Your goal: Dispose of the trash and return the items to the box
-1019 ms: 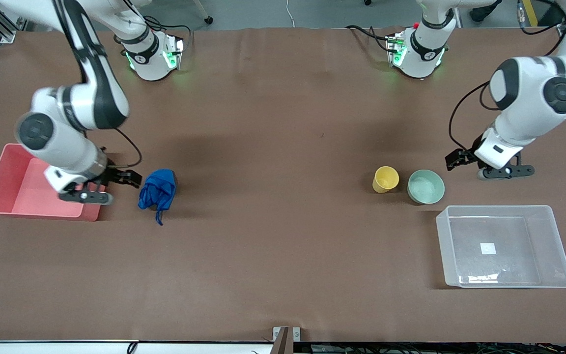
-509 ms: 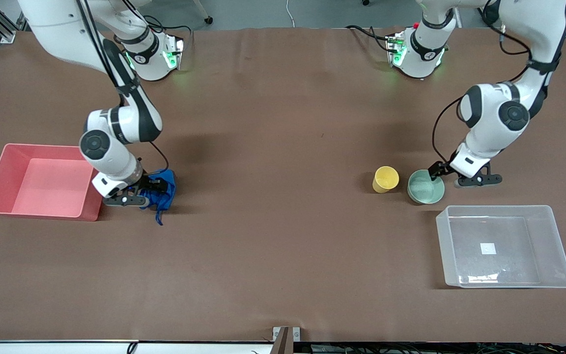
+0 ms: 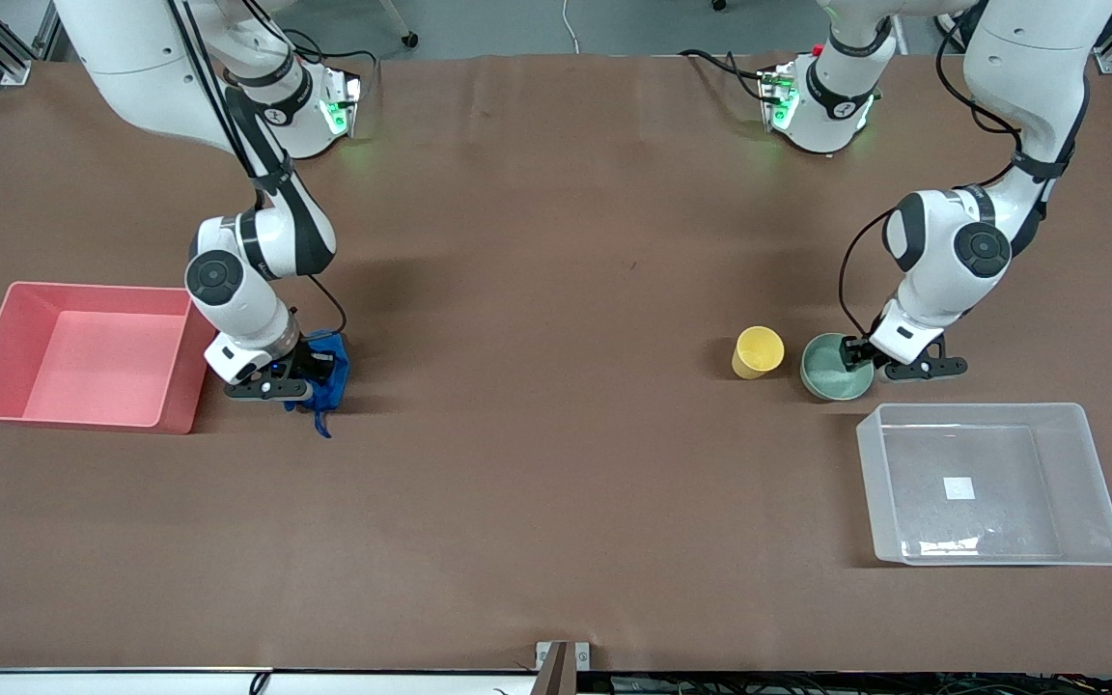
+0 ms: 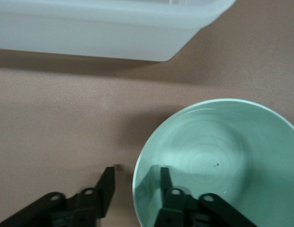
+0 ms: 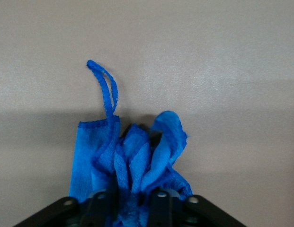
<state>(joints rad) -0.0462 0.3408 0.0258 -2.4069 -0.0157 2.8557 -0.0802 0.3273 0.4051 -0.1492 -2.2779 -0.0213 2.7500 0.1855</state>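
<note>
The bright-blue trash wad lies on the brown table beside the pink bin, its strand dangling toward the front camera. My right gripper is down on it, fingers pinched into its folds; the right wrist view shows the wad bunched between the fingers. The mint-green bowl stands next to the yellow cup. My left gripper is open and straddles the bowl's rim, one finger inside and one outside. The clear box stands empty, nearer the front camera than the bowl.
The pink bin stands empty at the right arm's end of the table, close beside the right gripper. A corner of the clear box shows in the left wrist view, a short way from the bowl.
The right gripper slid from over the pink bin onto the wad and closed into it, bunching it. The left gripper came down from beside the bowl onto its rim.
</note>
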